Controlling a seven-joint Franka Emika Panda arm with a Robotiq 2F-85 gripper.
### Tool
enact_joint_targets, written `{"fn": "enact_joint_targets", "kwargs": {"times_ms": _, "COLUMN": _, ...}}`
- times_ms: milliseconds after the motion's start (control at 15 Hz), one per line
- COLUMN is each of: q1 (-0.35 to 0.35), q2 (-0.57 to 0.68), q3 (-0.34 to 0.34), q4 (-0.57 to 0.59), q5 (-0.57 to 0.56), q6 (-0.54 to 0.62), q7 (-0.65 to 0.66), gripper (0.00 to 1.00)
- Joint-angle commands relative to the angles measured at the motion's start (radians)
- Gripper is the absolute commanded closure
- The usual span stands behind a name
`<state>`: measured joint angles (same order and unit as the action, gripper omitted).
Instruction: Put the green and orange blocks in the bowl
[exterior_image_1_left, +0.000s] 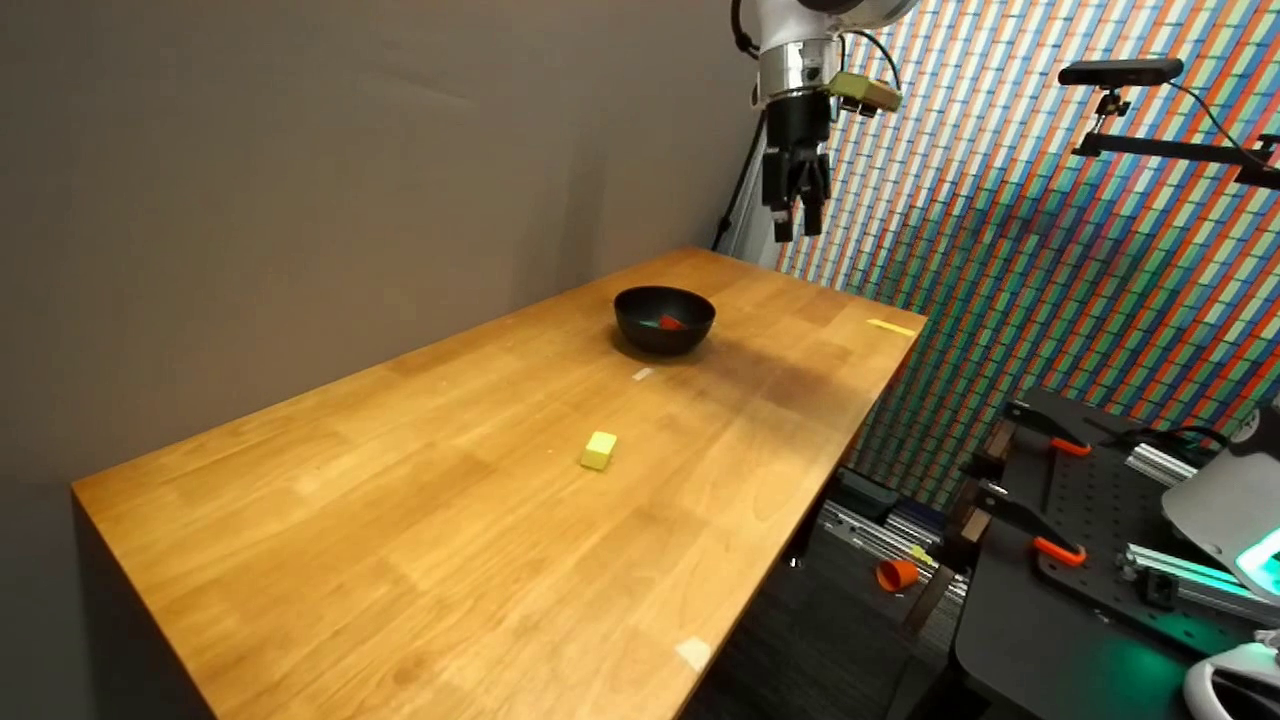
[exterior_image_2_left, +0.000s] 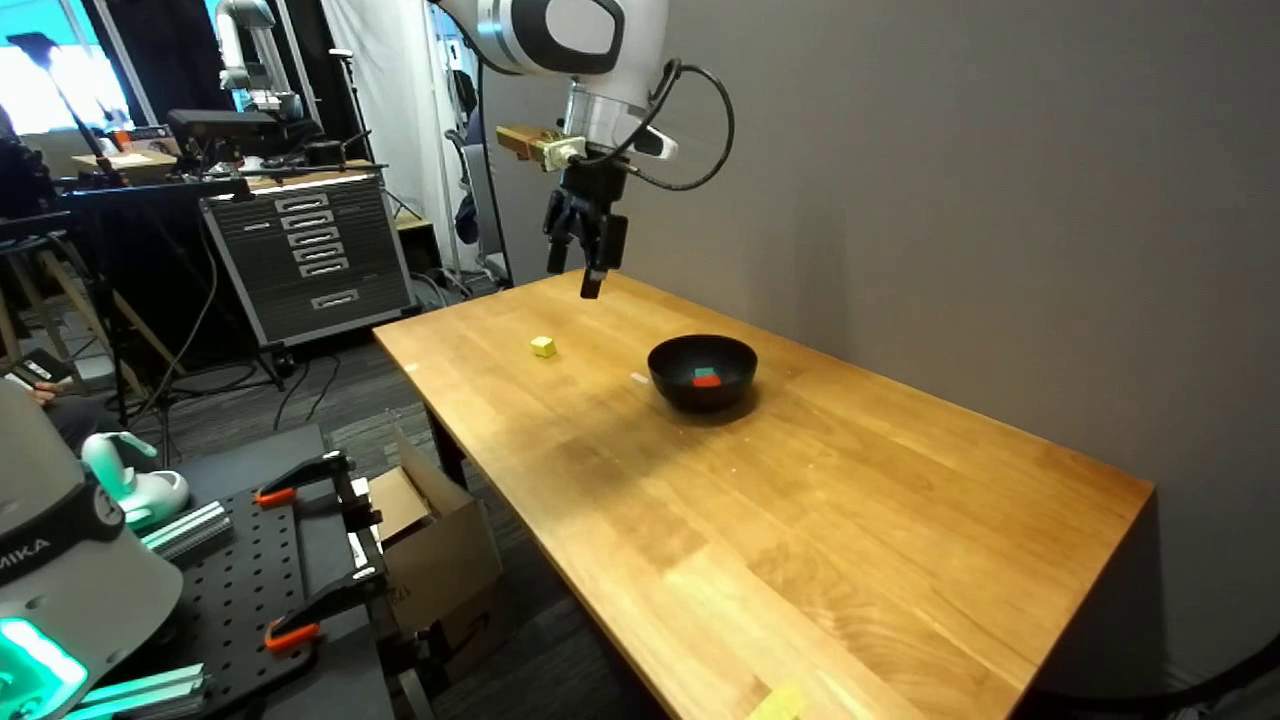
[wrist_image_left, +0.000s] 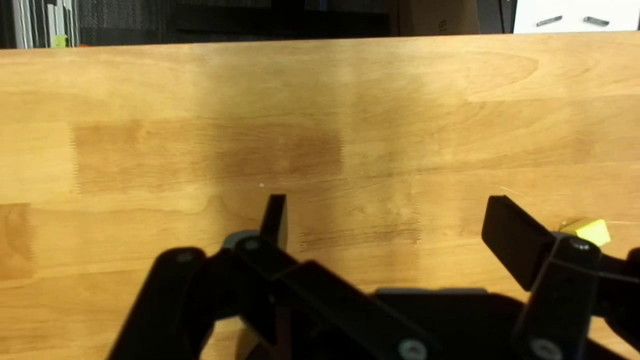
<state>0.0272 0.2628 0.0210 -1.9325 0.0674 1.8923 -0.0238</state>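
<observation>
The black bowl (exterior_image_1_left: 664, 343) stands upright on the table and shows in both exterior views (exterior_image_2_left: 700, 402). The orange-red block (exterior_image_1_left: 671, 323) and the green block (exterior_image_1_left: 649, 323) lie inside it. In an exterior view the orange-red block (exterior_image_2_left: 706, 381) is in front of the green block (exterior_image_2_left: 704, 372). My gripper (exterior_image_1_left: 798, 228) is high above the table, apart from the bowl, and it also shows in an exterior view (exterior_image_2_left: 574, 275). In the wrist view my gripper (wrist_image_left: 387, 205) has its fingers wide apart with only tabletop between them. The blocks are out of the wrist view.
A pale yellow cube (exterior_image_1_left: 598, 451) lies on the wooden table (exterior_image_1_left: 420, 520), apart from the bowl. It also shows in the wrist view (wrist_image_left: 592, 231) beside a finger. A grey wall (exterior_image_1_left: 300, 200) runs along the table's long side. Tape pieces (exterior_image_1_left: 692, 654) are stuck to the tabletop.
</observation>
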Motion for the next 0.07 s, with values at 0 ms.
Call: {"fn": "enact_joint_targets", "kwargs": {"times_ms": 0, "q1": -0.002, "q2": 0.006, "q3": 0.003, "q4": 0.004, "q5": -0.001, "q6": -0.002, "q7": 0.000, "gripper": 0.00}}
